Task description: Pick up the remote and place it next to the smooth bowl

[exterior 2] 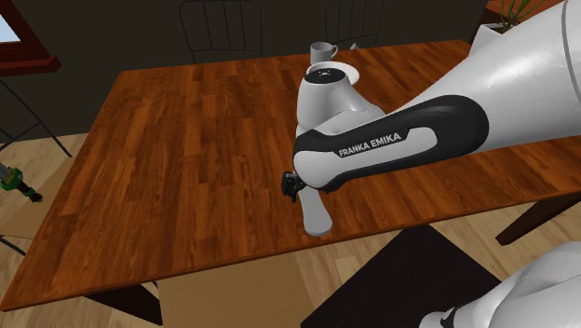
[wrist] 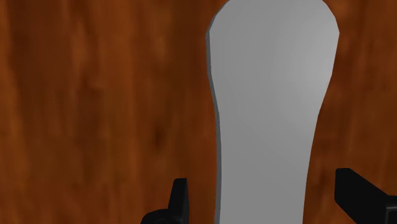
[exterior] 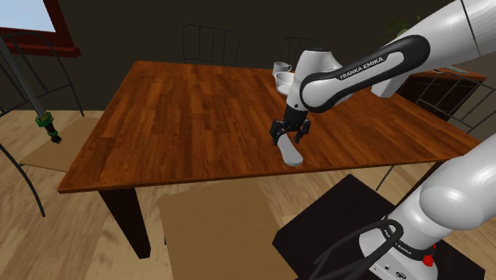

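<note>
Reddish-brown wood planks make up the worktop (exterior: 175, 119). Your remote (exterior: 291, 151) lies flat on it, drawn as a plain pale-grey slab, long with rounded ends. You'll find it close to the worktop's near edge, on the side where the black stand (exterior: 318, 235) sits.

The arm (exterior: 358, 71) reaches over from the shoulder view's right, and its jaws hang straight down over the remote. In the wrist view you can see the jaws are released. The two black fingers (wrist: 180, 200) stand wide apart, one on each side of the remote's narrower part. A strip of bare wood shows between each finger and the grey slab, so nothing is gripped. The remote's broader end stretches away from the fingers.

The smooth bowl (exterior: 284, 78) is white and sits toward the far side of the worktop, well apart from the remote. In the shoulder view it is partly hidden behind the arm's wrist. A white cup (exterior 2: 322, 50) stands just beside it, nearer the far edge.

Dark wire-backed chairs (exterior: 210, 44) stand beyond the far edge. In the second exterior view, the arm's link lettered FRANKA EMIKA covers the remote's far end, and its near end pokes out below.
</note>
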